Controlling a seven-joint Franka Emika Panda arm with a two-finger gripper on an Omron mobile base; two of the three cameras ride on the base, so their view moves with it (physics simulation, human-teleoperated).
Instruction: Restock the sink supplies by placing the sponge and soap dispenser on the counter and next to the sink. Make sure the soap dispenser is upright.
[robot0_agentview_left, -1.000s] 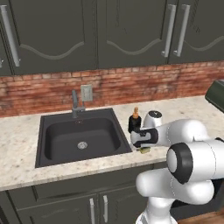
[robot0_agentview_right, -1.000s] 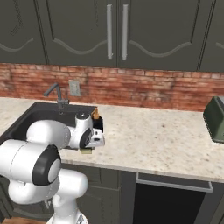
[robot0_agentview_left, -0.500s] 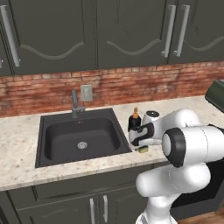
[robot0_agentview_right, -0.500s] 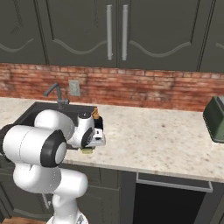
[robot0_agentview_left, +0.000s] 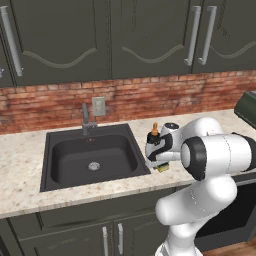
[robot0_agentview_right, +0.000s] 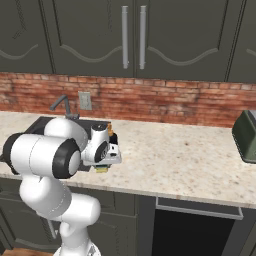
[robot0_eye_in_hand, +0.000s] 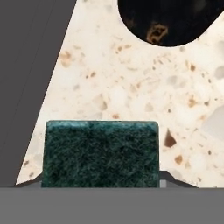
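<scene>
Resting green side up on the counter (robot0_agentview_left: 210, 131) just right of the sink (robot0_agentview_left: 92, 159), the sponge (robot0_eye_in_hand: 100, 154) is straddled by the gripper (robot0_agentview_left: 161, 161); whether the jaws grip it cannot be told. The soap dispenser (robot0_agentview_left: 154, 133) is seen upright just beyond.

No readable text, label, brand or number appears on the squat black soap dispenser (robot0_agentview_left: 154, 140), the green-topped sponge (robot0_eye_in_hand: 100, 154) or the beige speckled counter (robot0_agentview_right: 190, 160).
</scene>
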